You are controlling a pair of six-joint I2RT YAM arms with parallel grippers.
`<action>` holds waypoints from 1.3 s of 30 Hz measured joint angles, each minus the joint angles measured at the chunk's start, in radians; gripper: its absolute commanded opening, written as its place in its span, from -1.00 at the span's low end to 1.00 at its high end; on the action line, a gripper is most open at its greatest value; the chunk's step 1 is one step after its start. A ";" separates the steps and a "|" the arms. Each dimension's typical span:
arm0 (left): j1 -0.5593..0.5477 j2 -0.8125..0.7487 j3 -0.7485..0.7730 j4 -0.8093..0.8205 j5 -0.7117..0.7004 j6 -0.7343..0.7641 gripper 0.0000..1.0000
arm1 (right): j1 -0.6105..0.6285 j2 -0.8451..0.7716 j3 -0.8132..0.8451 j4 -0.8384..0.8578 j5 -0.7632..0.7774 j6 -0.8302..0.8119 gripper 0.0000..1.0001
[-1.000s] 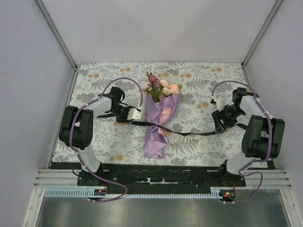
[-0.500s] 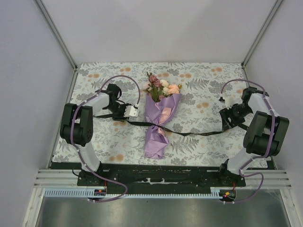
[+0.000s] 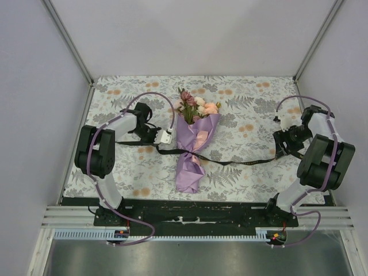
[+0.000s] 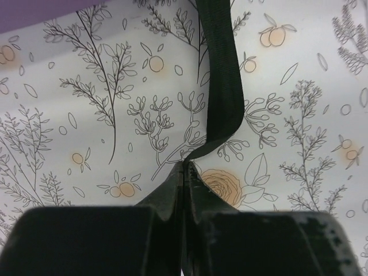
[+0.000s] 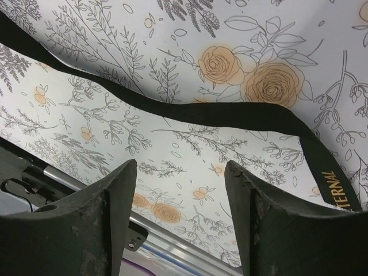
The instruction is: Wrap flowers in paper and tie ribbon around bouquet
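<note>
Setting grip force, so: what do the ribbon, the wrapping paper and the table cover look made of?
The ribbon looks like matte black woven fabric: it kinks softly and carries printed gold lettering. The paper is a thin lilac sheet, crumpled where it is gathered; paper or film, unclear. The table cover is a smooth, flat floral print; cloth or vinyl, cannot tell.

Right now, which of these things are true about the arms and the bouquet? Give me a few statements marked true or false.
The left gripper is shut on the ribbon. True.
The right gripper clamps the ribbon too. False: its jaws stand open, gripping nothing.
The bouquet stands upright. False: it lies on the table, flowers pointing away from the arm bases.
The ribbon crosses the bouquet's narrow middle. True.
</note>
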 measured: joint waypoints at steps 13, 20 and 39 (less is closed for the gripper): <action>-0.016 -0.386 0.023 0.084 0.342 -0.521 -0.96 | -0.147 0.031 0.063 0.002 0.044 -0.020 0.38; -0.069 -0.541 -0.079 0.293 0.385 -0.845 -0.96 | -0.189 0.062 0.064 0.036 0.097 -0.037 0.32; -0.124 -0.544 -0.167 0.352 0.364 -0.923 -0.96 | -0.063 0.045 -0.018 0.163 0.089 -0.167 0.78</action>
